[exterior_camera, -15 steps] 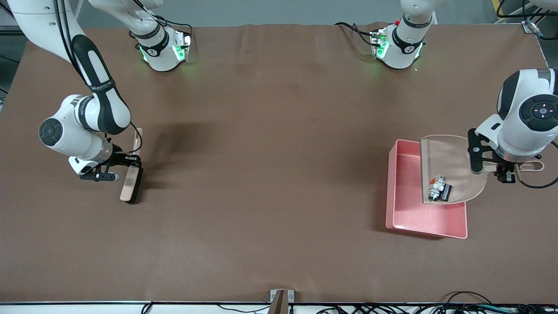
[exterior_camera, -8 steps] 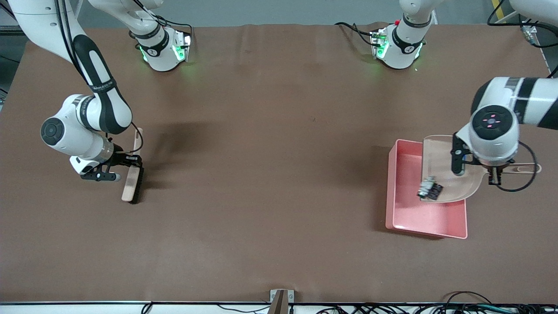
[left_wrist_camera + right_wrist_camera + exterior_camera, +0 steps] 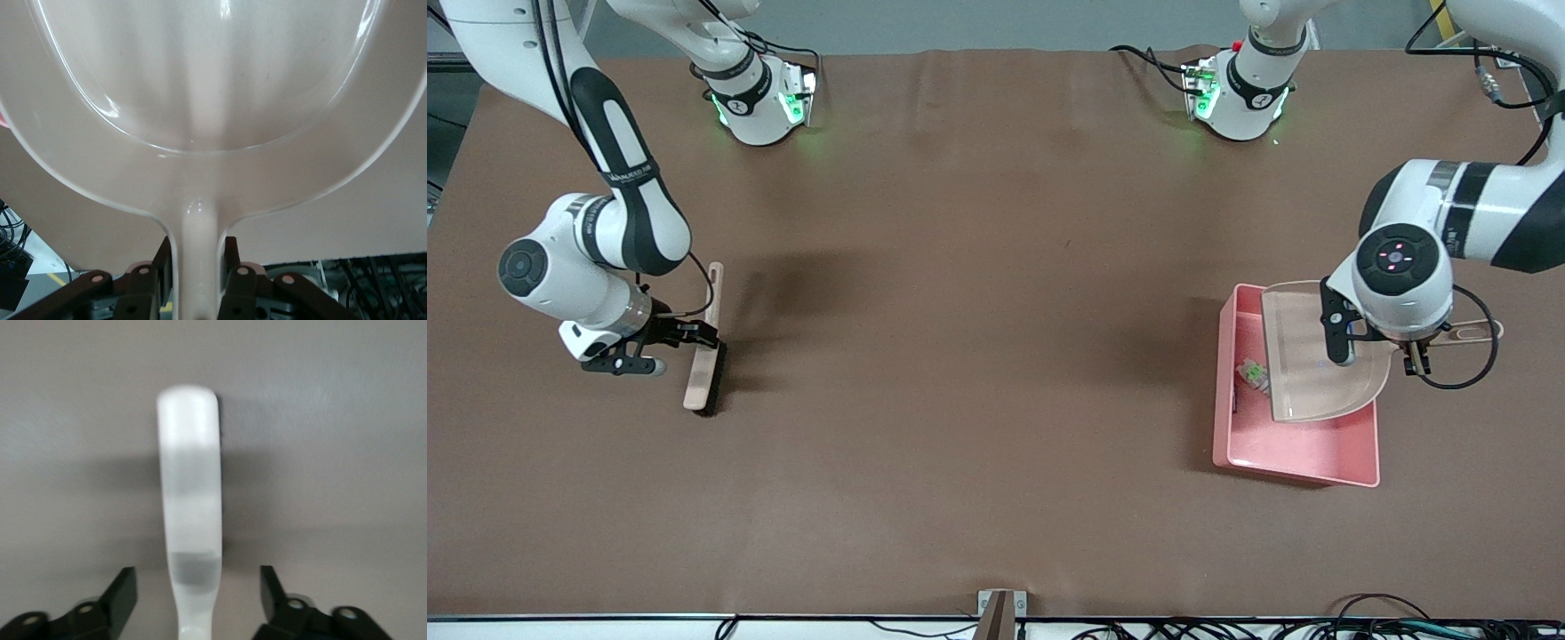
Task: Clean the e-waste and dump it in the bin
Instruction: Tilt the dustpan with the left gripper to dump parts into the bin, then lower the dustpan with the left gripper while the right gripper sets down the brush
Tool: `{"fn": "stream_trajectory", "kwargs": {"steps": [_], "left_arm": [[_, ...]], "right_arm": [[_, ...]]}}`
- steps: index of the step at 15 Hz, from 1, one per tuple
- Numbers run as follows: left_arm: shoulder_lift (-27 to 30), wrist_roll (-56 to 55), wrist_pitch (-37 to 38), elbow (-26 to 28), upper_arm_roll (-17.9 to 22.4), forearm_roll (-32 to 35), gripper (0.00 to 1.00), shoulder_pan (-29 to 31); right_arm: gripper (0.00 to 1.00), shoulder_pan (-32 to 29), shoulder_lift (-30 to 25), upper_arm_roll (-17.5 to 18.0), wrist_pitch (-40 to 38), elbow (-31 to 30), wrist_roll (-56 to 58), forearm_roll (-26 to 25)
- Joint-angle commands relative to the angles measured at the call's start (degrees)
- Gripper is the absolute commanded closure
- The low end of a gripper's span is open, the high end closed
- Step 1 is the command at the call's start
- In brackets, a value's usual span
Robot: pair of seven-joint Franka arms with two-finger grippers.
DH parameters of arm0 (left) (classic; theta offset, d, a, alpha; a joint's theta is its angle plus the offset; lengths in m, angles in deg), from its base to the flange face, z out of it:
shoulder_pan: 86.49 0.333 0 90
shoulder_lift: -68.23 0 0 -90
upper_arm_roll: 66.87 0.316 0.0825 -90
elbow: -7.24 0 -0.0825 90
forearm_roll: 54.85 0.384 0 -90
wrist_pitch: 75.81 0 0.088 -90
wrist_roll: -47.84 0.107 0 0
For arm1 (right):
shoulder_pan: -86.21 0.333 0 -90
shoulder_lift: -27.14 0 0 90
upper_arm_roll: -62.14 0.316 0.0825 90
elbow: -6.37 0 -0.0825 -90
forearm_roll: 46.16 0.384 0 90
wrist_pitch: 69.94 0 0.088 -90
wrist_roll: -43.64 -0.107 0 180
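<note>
The pink bin (image 3: 1303, 458) sits on the table at the left arm's end. My left gripper (image 3: 1416, 348) is shut on the handle of the beige dustpan (image 3: 1316, 369) and holds it tilted over the bin; the left wrist view shows the gripper (image 3: 197, 267) clamped on the pan (image 3: 213, 100), which looks empty. The white and green e-waste part (image 3: 1253, 373) lies in the bin beside the pan's lip. A small dark piece (image 3: 1234, 402) shows against the bin's wall. My right gripper (image 3: 685, 336) (image 3: 198, 587) is open, its fingers astride the brush handle (image 3: 190, 487) without touching.
The beige brush with black bristles (image 3: 704, 364) lies on the brown table cover at the right arm's end. The two arm bases (image 3: 760, 98) (image 3: 1238, 93) stand along the table edge farthest from the front camera. A small bracket (image 3: 1000, 613) sits at the nearest edge.
The left arm swung and tipped the dustpan over the bin, and both e-waste parts slid off it into the bin. The brush at the right gripper shifted slightly.
</note>
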Motion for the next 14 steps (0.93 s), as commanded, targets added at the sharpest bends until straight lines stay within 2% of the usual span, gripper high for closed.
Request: {"fn": "stream_trajectory", "kwargs": {"steps": [1, 3, 5, 7, 10, 14], "left_arm": [[0.13, -2.02, 1.42, -4.17, -3.63, -6.76, 1.00, -0.54], [-1.44, -10.26, 1.42, -6.11, -4.61, -10.90, 1.00, -3.25], [-4.95, -16.87, 0.63, -6.65, -4.70, -12.50, 1.00, -9.73], [-9.34, -24.41, -2.87, -7.95, -4.53, -11.02, 1.00, -17.64], [-18.13, -33.22, -3.94, -12.62, -4.44, -5.92, 1.00, -24.08], [-21.39, -34.65, -6.93, -12.63, -4.35, -4.95, 1.00, -27.96]], "right_arm": [[0.00, -0.26, -1.67, 0.58, -11.33, 7.83, -0.72, -5.52], [0.00, -0.26, -3.32, 0.58, -15.75, 11.45, -0.72, -7.29], [0.00, -0.17, -7.45, 0.67, -18.04, 12.86, -0.80, -9.66], [0.00, -0.17, -10.45, 0.84, -25.04, 17.24, -0.89, -10.99], [0.00, -0.69, -12.74, 0.49, -38.50, 26.12, -1.07, -10.99], [0.00, -1.57, -18.00, 0.49, -42.30, 28.69, -3.78, -10.91]]}}
